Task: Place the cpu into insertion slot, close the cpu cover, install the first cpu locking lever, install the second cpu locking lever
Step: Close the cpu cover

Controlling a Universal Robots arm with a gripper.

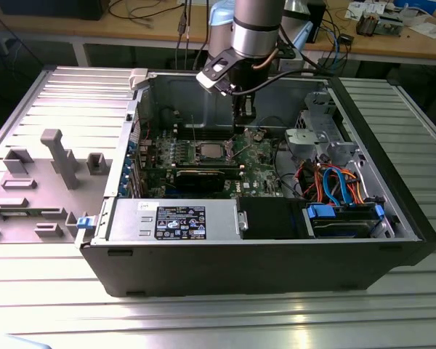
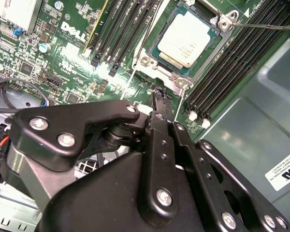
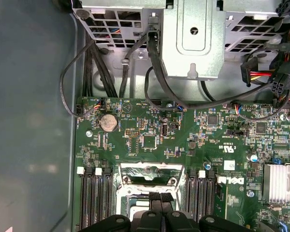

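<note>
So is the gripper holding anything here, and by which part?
Nothing that shows: the gripper has its jaws shut on each other, and the cpu lies in the slot.

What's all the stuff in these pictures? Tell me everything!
computer case: one, black, open on the ribbed metal table.
circuit board: one, green, inside the case.
cpu: one, silver-grey, sitting in the insertion slot, uncovered.
cpu cover: one, silvery, apparently raised at the slot's edge.
locking levers: two, thin silvery wires, beside the slot.
memory slots: several, black, flanking the slot.
coin battery: one, silver, on the board.
graphics card: one, black, on the board.
power box: one, silvery, at the case's near edge.
cables: many, black, orange, blue, inside the case.
plastic holders: several, grey, at the exterior view's left.
robot arm: one, grey and black, reaching into the case.
gripper: one, black, shut, beside the slot.
</note>
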